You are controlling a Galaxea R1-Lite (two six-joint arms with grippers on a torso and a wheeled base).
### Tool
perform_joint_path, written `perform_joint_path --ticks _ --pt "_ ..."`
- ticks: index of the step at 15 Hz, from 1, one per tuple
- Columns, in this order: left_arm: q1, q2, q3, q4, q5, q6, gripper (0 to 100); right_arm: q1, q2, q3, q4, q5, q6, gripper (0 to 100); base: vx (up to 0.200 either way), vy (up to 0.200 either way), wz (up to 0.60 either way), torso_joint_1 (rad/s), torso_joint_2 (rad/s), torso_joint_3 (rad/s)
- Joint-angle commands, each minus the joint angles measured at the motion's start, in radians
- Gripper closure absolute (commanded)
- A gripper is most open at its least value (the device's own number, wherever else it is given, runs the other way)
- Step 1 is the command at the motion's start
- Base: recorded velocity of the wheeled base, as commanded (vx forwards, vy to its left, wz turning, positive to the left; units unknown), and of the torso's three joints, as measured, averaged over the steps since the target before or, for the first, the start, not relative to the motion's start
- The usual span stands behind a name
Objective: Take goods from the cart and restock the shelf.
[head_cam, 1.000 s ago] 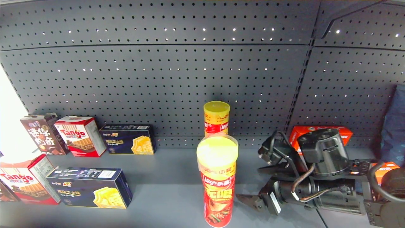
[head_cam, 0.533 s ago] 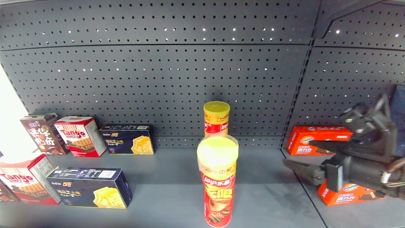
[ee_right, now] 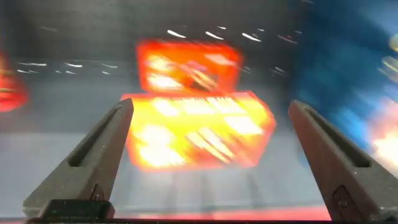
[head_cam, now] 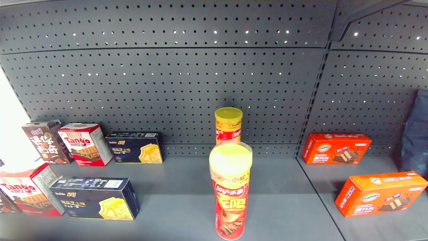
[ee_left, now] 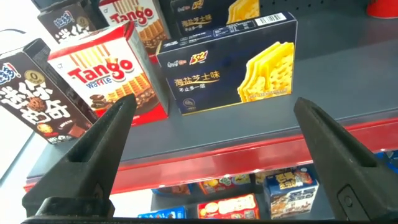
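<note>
Step in hand: by my reading, a gap between items. Both claws are empty and no piece of goods is being carried.
Left claw (ee_left: pixel 214 106): jaws spread wide, holding nothing, low in front of the shelf's left end and facing the navy cracker box (ee_left: pixel 230 62) and the wafer box (ee_left: pixel 106 74) beside it.
Right claw (ee_right: pixel 211 106): jaws apart, nothing between them, facing the two orange boxes with clear space in between.
Goods: standing on the shelf (head_cam: pixel 180 187). The front chip can (head_cam: pixel 230 190) is upright at the middle with the rear chip can (head_cam: pixel 228 125) directly behind it. The front orange box (head_cam: pixel 381 193) sits near the right edge, and the rear orange box (head_cam: pixel 337 148) is against the perforated back panel (head_cam: pixel 167 83).
Next move: probably a turn towards the cart for another item. The open board between the cracker boxes and the chip cans looks like the likeliest slot for it.
Head view adds: the whole row, and how the cans and boxes line up front to back.
Left wrist view adds: the shelf's red front lip (ee_left: pixel 249 155) and a lower tier of packets (ee_left: pixel 230 205) beneath it.
</note>
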Motion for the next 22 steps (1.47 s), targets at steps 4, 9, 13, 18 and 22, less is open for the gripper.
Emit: perform_joint_path --ticks 4,9,13,18,22 --pt "0.003 -0.079 0.045 0.001 0.001 0.0 0 -0.071 -0.439 0.171 0.212 0.038 -0.032 0 0.0 0.0 0.0 0.0 0.0 0.0" --pt "0.069 -0.085 0.03 -0.001 0.001 0.002 0 -0.066 -0.441 0.227 0.229 0.068 0.04 0 0.0 0.0 0.0 0.0 0.0 0.0" --pt "0.087 -0.099 0.03 0.001 -0.001 0.002 0 -0.002 -0.519 0.224 0.287 0.114 0.08 0 0.0 0.0 0.0 0.0 0.0 0.0" --pt "0.097 -0.073 0.079 0.033 0.001 0.0 0 -0.002 -0.517 0.224 0.284 0.114 0.08 0 0.0 0.0 0.0 0.0 0.0 0.0" --pt "0.093 -0.076 0.117 0.042 -0.099 -0.044 0 -0.002 -0.517 0.224 0.284 0.114 0.08 0 0.0 0.0 0.0 0.0 0.0 0.0"
